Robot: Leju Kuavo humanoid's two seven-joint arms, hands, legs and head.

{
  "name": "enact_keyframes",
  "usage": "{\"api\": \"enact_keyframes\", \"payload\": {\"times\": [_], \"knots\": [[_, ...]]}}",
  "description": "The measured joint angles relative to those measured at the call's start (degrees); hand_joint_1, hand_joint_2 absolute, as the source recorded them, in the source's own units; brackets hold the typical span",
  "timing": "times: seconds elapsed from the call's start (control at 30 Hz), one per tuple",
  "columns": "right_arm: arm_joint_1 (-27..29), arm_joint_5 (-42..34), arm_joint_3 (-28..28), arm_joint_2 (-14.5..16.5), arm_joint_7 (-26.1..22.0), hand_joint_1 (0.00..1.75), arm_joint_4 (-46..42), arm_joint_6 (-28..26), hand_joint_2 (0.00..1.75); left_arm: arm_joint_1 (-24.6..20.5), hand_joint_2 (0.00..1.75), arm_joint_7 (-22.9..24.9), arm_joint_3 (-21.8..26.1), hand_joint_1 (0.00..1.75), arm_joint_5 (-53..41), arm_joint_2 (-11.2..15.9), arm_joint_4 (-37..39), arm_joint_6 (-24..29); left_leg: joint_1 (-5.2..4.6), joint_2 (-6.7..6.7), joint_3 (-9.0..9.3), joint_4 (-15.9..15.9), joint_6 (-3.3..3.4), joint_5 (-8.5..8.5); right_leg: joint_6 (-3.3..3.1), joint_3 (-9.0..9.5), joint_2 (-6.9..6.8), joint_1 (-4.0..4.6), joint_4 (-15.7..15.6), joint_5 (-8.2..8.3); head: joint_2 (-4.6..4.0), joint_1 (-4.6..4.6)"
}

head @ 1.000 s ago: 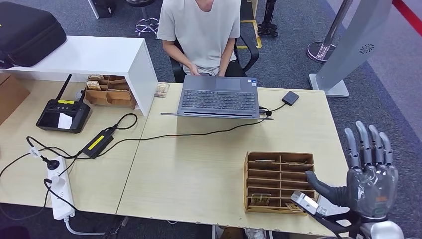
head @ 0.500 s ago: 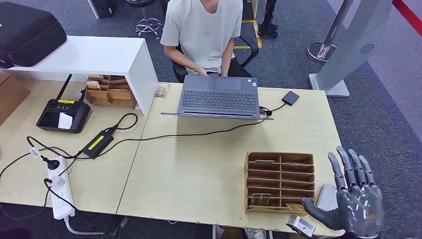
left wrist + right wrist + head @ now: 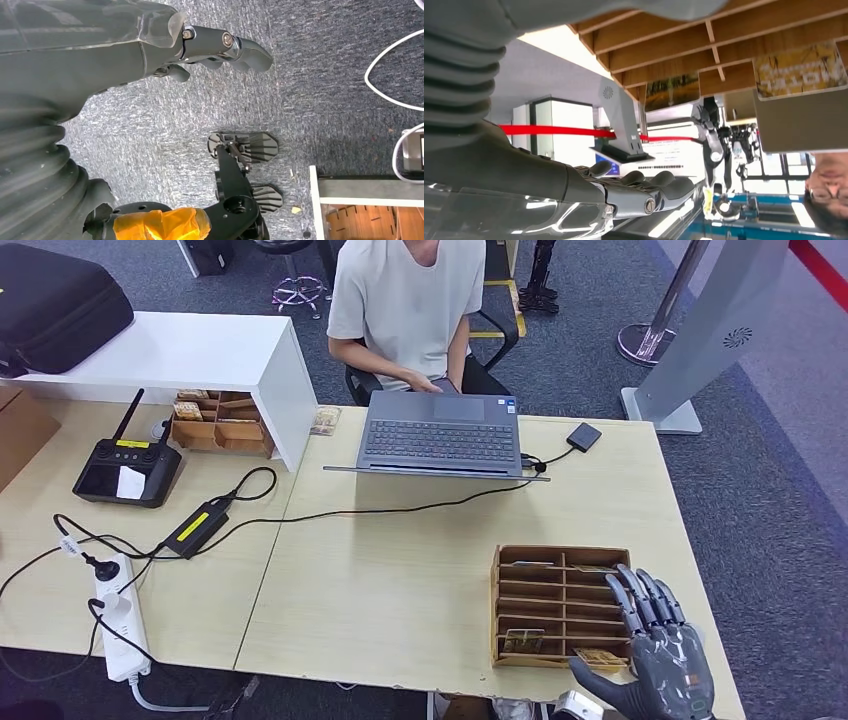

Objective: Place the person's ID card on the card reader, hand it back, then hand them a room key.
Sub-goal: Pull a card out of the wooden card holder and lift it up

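beside the desk's wooden card tray [image 3: 560, 602], right hand [image 3: 660, 660] hovers palm-down, fingers spread, empty.

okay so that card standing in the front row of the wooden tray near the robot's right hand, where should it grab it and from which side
Pinch the card's exposed top edge from straight above. It stands upright in a narrow slot of the wooden tray, with dividers covering its lower part, so probably only the top is free. The right hand hovers beside it.

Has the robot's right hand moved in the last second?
Yes. The right hand has dropped and swung left: it was raised off the table's right edge, and now hovers over the wooden card tray's near right corner, fingers spread.
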Motion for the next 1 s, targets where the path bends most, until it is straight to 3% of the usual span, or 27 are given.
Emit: {"api": "enact_keyframes", "payload": {"times": [0.37,0.57,1.0], "knots": [[0.0,-0.1,1.7,-2.7,1.1,0.0,0.8,0.3,1.75,0.0,1.75,0.2,-0.3,0.0,-0.2,0.5,0.0,-0.1,0.0,0.0,0.01,0.0,0.0,0.0,0.0,0.0,0.0,0.0,0.0,0.0,0.0,-0.01],[0.6,3.8,2.0,-3.3,3.1,0.0,0.3,-2.6,1.75,0.0,1.75,0.3,-0.3,0.0,-0.2,0.6,0.0,0.0,0.0,0.0,0.01,0.0,0.0,0.0,0.0,0.0,0.01,0.0,0.0,0.0,0.0,0.0],[8.8,9.1,2.0,-5.8,9.5,0.0,-6.7,-5.6,1.75,0.5,1.75,-0.2,-0.3,0.0,0.1,1.0,0.0,0.0,0.0,0.0,-0.01,0.0,0.01,-0.03,0.01,0.0,0.0,0.0,0.0,-0.03,0.0,0.01]]}}
